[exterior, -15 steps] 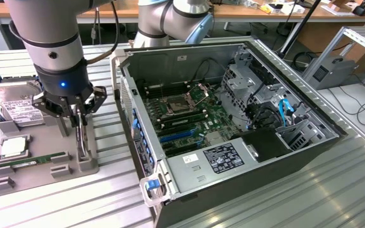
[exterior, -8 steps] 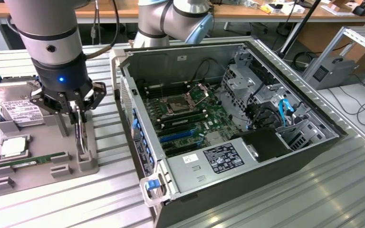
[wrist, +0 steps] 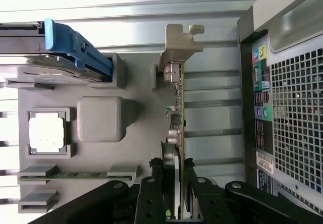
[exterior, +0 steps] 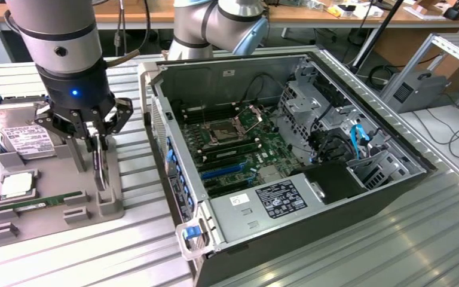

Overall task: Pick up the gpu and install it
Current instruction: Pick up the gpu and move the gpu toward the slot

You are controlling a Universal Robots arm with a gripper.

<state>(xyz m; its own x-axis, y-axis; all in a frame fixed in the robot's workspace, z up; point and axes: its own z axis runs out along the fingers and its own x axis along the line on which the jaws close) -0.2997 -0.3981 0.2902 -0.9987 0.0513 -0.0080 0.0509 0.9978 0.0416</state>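
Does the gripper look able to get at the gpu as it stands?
Likely yes: the gripper is right at the gpu, already holding it above the grey holder; nothing lies between them, the hard drive sits apart.

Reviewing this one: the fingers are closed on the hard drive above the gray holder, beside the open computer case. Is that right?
Not quite. The fingers are closed on the gpu, which hangs above the gray holder. The hard drive lies apart, untouched. The wrist view shows this; the rest holds.
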